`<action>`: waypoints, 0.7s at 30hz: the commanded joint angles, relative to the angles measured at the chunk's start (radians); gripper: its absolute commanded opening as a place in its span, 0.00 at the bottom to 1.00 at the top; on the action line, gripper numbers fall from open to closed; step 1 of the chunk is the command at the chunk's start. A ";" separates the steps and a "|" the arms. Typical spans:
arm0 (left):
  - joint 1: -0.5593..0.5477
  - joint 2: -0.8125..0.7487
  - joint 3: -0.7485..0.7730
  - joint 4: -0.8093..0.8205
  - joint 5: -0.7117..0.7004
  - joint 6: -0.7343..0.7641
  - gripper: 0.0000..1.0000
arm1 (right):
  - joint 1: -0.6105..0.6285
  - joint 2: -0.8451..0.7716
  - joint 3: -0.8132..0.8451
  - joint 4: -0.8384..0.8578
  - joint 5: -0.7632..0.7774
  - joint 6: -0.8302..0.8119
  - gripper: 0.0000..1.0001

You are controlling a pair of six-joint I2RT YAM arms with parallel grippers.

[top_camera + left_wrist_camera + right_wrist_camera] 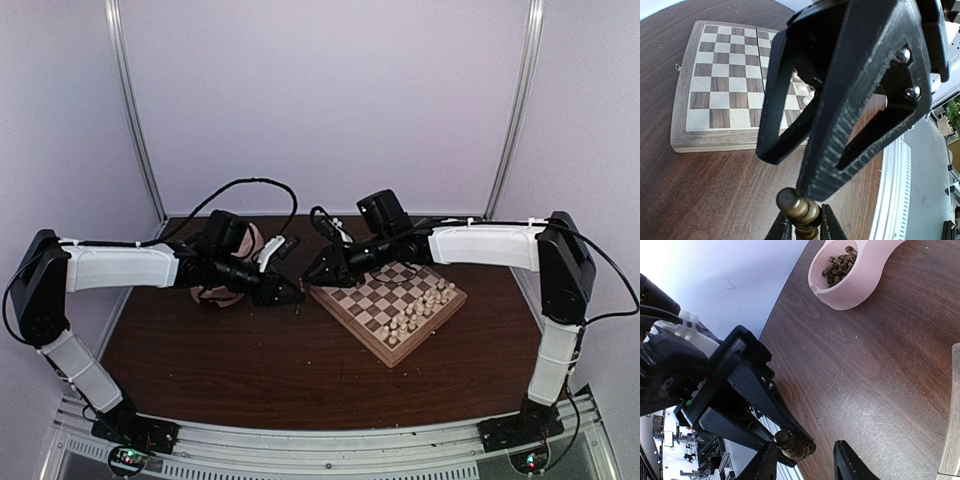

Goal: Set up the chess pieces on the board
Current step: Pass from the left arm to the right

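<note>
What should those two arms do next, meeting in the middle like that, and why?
Probably the right gripper should close on the dark piece, and only then should the left gripper let go. The left one is clamped on the piece, while the right jaws stand either side of it with a gap showing, so releasing now would likely drop it.

Brown table (pixel 250 370) bears the board (pixel 365 305) and pink bowl (pixel 860 287).

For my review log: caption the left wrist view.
Left pincer grips a dark piece beside the right pincer; board beyond.
</note>
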 commanded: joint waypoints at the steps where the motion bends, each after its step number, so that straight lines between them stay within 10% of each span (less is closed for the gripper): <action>1: -0.006 0.011 0.023 0.042 0.020 0.023 0.16 | 0.005 0.008 0.033 0.028 -0.013 0.006 0.42; 21: -0.006 0.015 0.032 0.007 0.002 0.045 0.16 | 0.041 0.045 0.112 -0.121 -0.008 -0.095 0.19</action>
